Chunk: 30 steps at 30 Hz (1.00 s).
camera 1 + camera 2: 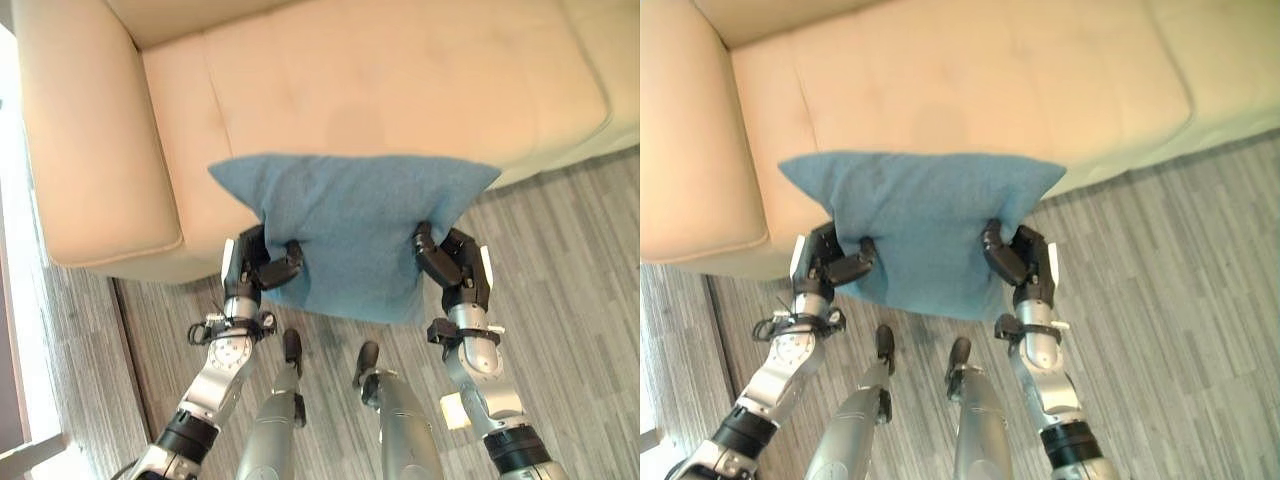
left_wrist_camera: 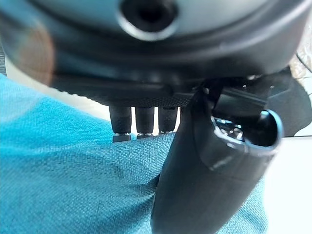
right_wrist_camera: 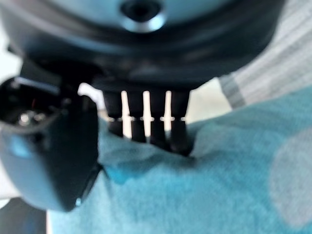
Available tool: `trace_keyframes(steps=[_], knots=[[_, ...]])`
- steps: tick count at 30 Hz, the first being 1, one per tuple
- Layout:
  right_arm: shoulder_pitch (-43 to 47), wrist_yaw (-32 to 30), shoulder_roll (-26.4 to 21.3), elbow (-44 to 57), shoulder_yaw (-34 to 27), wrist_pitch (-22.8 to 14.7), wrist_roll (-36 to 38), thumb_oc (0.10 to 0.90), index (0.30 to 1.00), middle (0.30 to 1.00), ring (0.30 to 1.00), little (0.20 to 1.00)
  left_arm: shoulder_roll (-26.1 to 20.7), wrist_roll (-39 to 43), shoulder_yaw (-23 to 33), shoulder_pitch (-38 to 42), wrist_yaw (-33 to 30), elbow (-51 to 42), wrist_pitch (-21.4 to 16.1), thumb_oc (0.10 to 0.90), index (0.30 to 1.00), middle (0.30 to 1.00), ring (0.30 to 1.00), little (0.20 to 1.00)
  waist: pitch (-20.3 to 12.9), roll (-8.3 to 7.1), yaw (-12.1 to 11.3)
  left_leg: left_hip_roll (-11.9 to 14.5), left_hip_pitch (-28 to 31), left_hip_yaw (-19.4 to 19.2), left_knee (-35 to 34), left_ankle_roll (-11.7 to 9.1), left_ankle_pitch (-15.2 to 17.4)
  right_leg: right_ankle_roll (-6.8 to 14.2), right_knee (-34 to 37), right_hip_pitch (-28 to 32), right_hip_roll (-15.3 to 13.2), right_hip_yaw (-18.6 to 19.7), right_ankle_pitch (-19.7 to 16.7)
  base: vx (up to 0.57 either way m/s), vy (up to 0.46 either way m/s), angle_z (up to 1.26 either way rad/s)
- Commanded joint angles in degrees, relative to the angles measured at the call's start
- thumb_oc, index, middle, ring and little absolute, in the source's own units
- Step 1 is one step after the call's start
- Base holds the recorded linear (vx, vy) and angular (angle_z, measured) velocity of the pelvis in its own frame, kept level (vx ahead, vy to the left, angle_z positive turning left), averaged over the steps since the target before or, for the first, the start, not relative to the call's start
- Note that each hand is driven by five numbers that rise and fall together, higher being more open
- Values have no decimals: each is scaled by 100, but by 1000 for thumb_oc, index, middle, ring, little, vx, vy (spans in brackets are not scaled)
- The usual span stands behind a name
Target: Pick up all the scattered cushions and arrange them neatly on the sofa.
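Observation:
A blue cushion (image 1: pixel 350 230) hangs in the air between both hands, its far edge reaching over the front of the beige sofa (image 1: pixel 400 90). My left hand (image 1: pixel 262 265) is shut on the cushion's left side, thumb on top and fingers beneath. On the cushion's right side my right hand (image 1: pixel 450 262) pinches it the same way. The left wrist view shows the thumb (image 2: pixel 204 185) pressing into the blue cloth (image 2: pixel 73 185). In the right wrist view the fingers (image 3: pixel 146 131) dig into the cushion (image 3: pixel 204 195).
The sofa's wide left armrest (image 1: pixel 90 140) stands to the left of the cushion. Its seat (image 1: pixel 970 80) lies bare beyond the cushion. Grey wood-pattern floor (image 1: pixel 570 300) runs in front of the sofa and to the right.

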State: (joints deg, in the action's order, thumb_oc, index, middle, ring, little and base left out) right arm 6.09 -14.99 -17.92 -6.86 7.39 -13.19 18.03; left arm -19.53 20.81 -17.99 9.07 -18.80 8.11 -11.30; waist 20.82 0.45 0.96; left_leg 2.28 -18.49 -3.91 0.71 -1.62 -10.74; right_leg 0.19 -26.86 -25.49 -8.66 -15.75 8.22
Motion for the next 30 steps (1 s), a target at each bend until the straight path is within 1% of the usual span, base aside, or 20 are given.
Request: trace_keyframes(steps=[1,2,4,6,7,8,10,14,15,16,19,20,21,22,23,24,25,27,28,30], knots=[[94,344,-275,1086,-166,-628,-363,400,300,300,300,300,24,-56,-1,102,400,-843,-860,400,300,300,300,300,-848,-32,156,147,579,151,649,-377,1159,287,1847,1597,317,118,31,114,-92,0],[92,344,-274,1091,-168,-625,-364,400,300,300,300,300,24,-56,-2,101,400,-846,-859,400,300,300,300,300,-854,-30,160,145,569,156,637,-374,1138,287,1869,1596,319,112,6,143,-112,-1],[-70,428,-336,1236,-261,-587,-446,400,300,300,300,300,67,18,66,-129,484,-871,-847,400,300,300,300,300,-958,-110,155,161,637,146,1145,-417,1137,233,2101,2055,379,104,48,115,-79,0],[-134,453,-339,1268,-278,-574,-449,400,300,300,300,300,91,58,67,-189,512,-873,-852,400,300,300,300,300,-1002,-133,158,159,596,164,1317,-419,1067,223,2174,2142,371,95,19,63,-19,1],[-172,457,-327,1293,-280,-567,-451,400,300,300,300,300,101,77,72,-221,516,-883,-845,400,300,300,300,300,-1019,-150,137,107,566,186,1463,-397,1077,222,2219,2234,363,111,7,110,4,3],[-232,478,-297,1312,-299,-532,-452,400,300,300,300,300,134,98,74,-340,528,-909,-811,400,300,300,300,300,-1100,-188,105,-67,466,246,1506,-320,1240,239,2293,2367,350,155,10,157,-3,-1],[-270,490,-294,1312,-328,-487,-455,400,300,300,300,300,124,107,85,-422,561,-889,-765,400,300,300,300,300,-1212,-229,91,-128,379,174,1364,-268,1339,292,2380,2493,331,171,-6,179,27,-7],[-313,460,-231,1302,-323,-441,-430,400,300,300,300,300,113,89,101,-534,572,-904,-674,400,300,300,300,300,-1313,-251,-40,-240,171,51,1073,-242,1177,346,2422,2717,400,296,31,167,80,-8],[-319,468,-226,1317,-334,-426,-442,400,300,300,300,300,113,68,91,-549,601,-914,-673,400,300,300,300,300,-1377,-228,-66,-245,267,50,889,-214,1175,366,2406,2774,449,360,84,293,157,-31],[-330,476,-185,1335,-309,-409,-510,400,300,300,300,300,101,20,63,-613,610,-918,-655,400,300,300,300,300,-1486,-239,-67,-279,558,44,729,-111,1270,463,2375,2913,398,404,98,367,204,-44],[-371,529,-135,1323,-276,-349,-541,400,300,300,300,300,77,29,16,-676,657,-944,-635,400,300,300,300,300,-1544,-253,-76,-314,746,30,643,-32,1339,568,2265,2945,300,486,60,243,177,-61],[-376,598,-45,1313,-236,-325,-474,400,300,300,300,300,30,4,23,-737,680,-1003,-613,400,300,300,300,300,-1574,-207,-86,-347,966,-50,511,100,1423,704,1958,2873,156,563,-49,139,157,-46],[-379,600,-44,1315,-236,-324,-473,400,300,300,300,300,28,5,23,-739,681,-1004,-613,400,300,300,300,300,-1573,-212,-98,-350,977,-63,498,104,1420,708,1940,2864,150,578,-41,241,290,-38],[-410,693,69,1312,-181,-313,-362,400,300,300,300,300,-15,12,32,-794,712,-1007,-583,400,300,300,300,300,-1566,-177,-93,-377,1181,-119,354,223,1464,850,1377,2673,16,639,-287,154,221,-31],[-403,735,108,1317,-148,-305,-299,400,300,300,300,300,-45,16,31,-794,718,-1002,-576,400,300,300,300,300,-1543,-143,-76,-402,1268,-145,299,297,1480,915,994,2542,-56,678,-438,152,221,-36],[-401,736,108,1317,-148,-304,-298,400,300,300,300,300,-45,17,32,-794,718,-1001,-576,400,300,300,300,300,-1542,-149,-83,-410,1271,-156,293,303,1477,921,964,2523,-66,692,-426,127,197,-21],[-407,788,153,1345,-100,-281,-249,400,300,300,300,300,-100,-11,33,-772,715,-1023,-546,400,300,300,300,300,-1480,-84,-27,-407,1408,-141,249,394,1509,939,345,2289,-91,766,-565,116,159,-8],[-442,811,181,1390,-102,-328,-213,400,300,300,300,300,-130,-86,30,-751,704,-1043,-550,400,300,300,300,300,-1446,-22,7,-417,1522,-75,218,447,1587,893,-54,2021,-50,879,-521,111,134,6],[-443,812,180,1391,-103,-328,-213,400,300,300,300,300,-129,-87,30,-752,703,-1044,-549,400,300,300,300,300,-1447,-26,3,-421,1521,-79,216,447,1589,893,-75,2008,-55,886,-511,130,75,16],[-418,799,162,1425,-117,-338,-286,400,300,300,300,300,-95,-125,-11,-666,705,-1015,-551,400,300,300,300,300,-1417,-9,57,-442,1676,35,140,427,1666,766,238,1664,61,914,-341,147,35,15]])
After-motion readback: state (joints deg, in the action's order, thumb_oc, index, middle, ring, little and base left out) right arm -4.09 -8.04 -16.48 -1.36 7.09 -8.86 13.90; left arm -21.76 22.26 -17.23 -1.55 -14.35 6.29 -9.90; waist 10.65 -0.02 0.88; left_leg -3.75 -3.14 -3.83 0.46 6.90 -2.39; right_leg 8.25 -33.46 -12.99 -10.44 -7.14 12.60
